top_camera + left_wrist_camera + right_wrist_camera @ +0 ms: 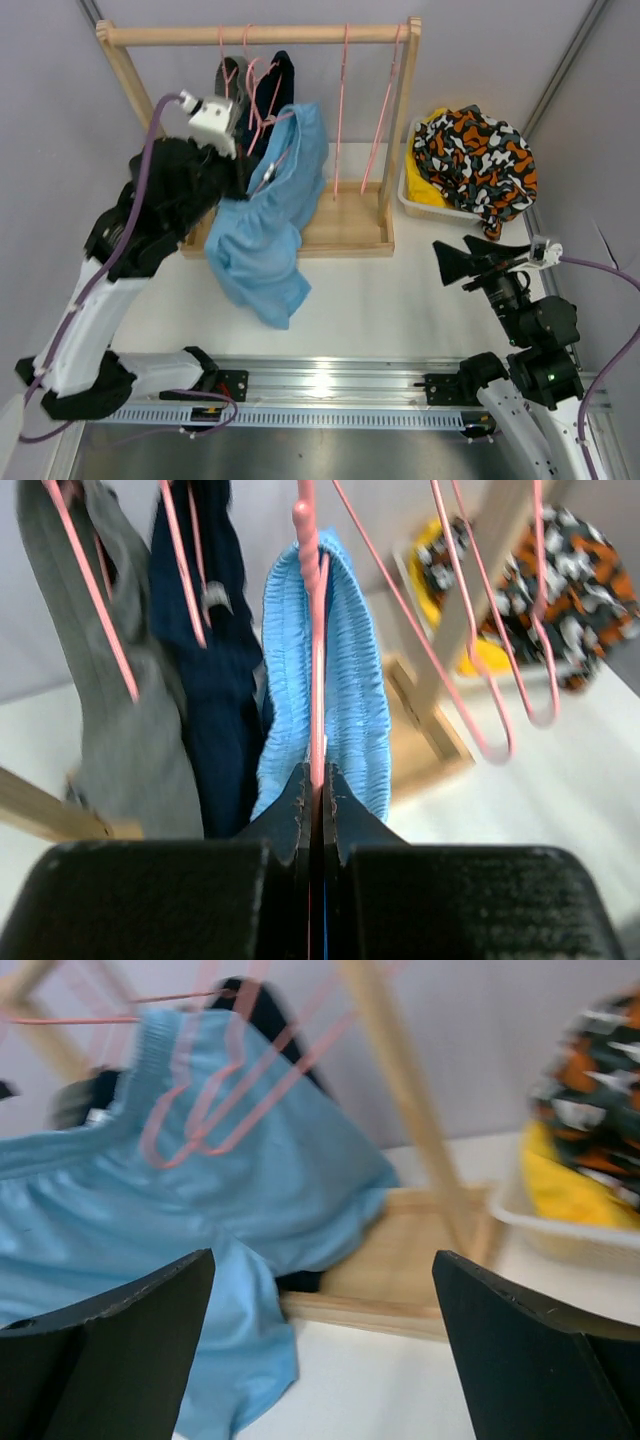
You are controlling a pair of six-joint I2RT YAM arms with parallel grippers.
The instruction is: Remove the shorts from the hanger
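Left gripper [238, 132], upper left of the top view, is up at the rack [260, 35]. Its jaws are pinched flat on the thin pink wire of the hanger [316, 680]. In the left wrist view the two dark fingers [290, 815] meet with the wire between them and no gap shows.

Shorts [265, 240] are light blue, a thin smooth fabric. The gathered, ribbed elastic waistband [350, 680] loops over the hanger. From above, the cloth hangs centre-left, free in the air in front of the rack's plank base, and ends in a crumpled leg above the white table [400, 300].

The rack is pale bare wood: a round top rod, slanted side posts and a flat base.

Left of the shorts on the rod hang a grey garment [120, 710] and a navy garment [215, 680], both soft and limp. To the right are empty hangers [342, 110], long narrow pink wire loops.

Right gripper [470, 262], lower right of the top view, hangs above the table with its jaws spread wide and nothing between them. The fingers [120, 1340] are matte black wedge-shaped plates. It sits well apart from the shorts.

Upper right holds a shallow white plastic bin [425, 205]. It is heaped with a patterned cloth [480, 160] in orange, black and white blotches, over a yellow cloth [430, 190].
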